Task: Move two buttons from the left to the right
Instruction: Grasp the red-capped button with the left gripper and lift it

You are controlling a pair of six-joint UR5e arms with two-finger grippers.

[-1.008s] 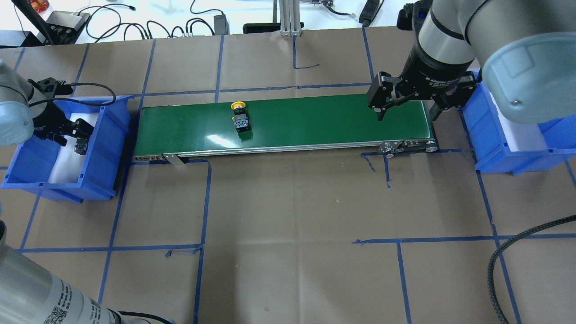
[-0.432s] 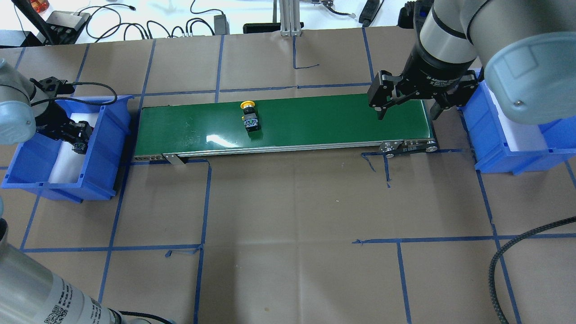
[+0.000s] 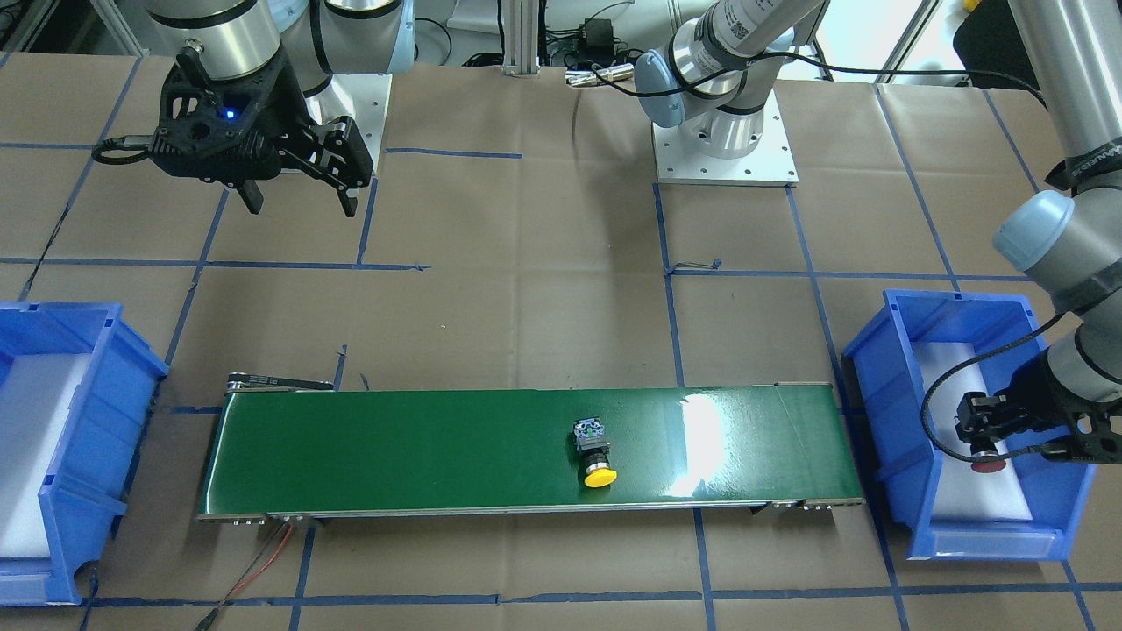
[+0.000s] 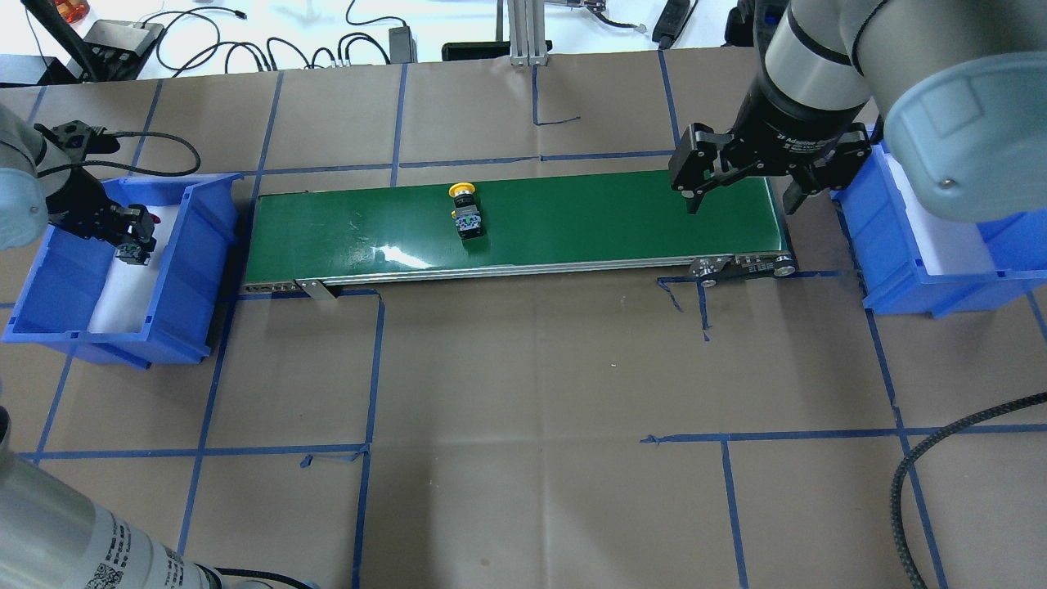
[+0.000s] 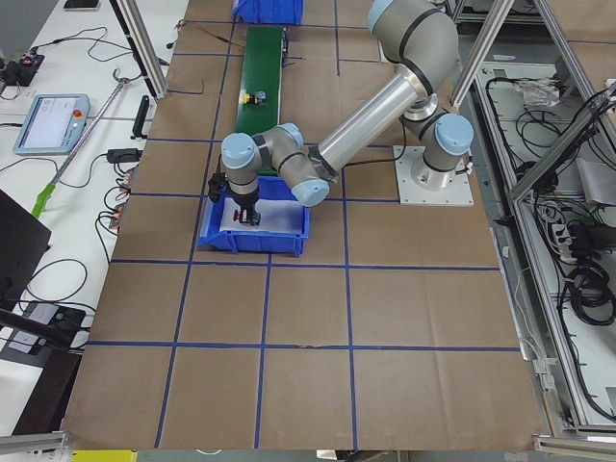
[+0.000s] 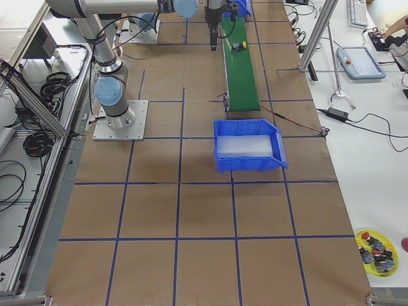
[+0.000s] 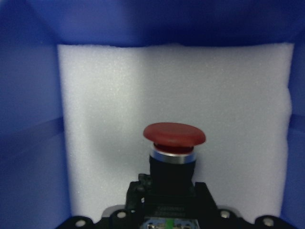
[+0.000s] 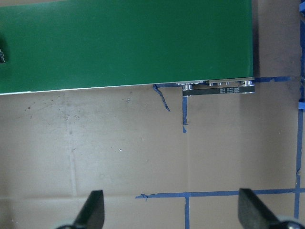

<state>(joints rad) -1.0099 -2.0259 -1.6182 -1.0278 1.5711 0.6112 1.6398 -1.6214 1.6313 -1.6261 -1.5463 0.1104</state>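
Note:
The red button [image 7: 174,134] hangs in my left gripper [image 4: 131,241], which is shut on its black body inside the left blue bin [image 4: 200,245], over white foam. In the front-facing view the gripper [image 3: 986,438] and the red cap [image 3: 989,465] show at the right. The yellow button [image 4: 466,214] lies on its side on the green conveyor belt [image 4: 572,221], left of the middle; it also shows in the front-facing view [image 3: 596,451]. My right gripper [image 4: 740,204] is open and empty, hovering above the belt's right end, far from the yellow button.
The right blue bin [image 4: 900,286], lined with white foam, stands just past the belt's right end. The table is covered in brown paper with blue tape lines. Cables lie along the far edge [image 4: 245,49]. A black cable [image 4: 924,458] curls at the front right.
The yellow button has travelled to the right along the belt. My left gripper, with the red button, has shifted a little back and left within the left bin. The right gripper has barely moved.

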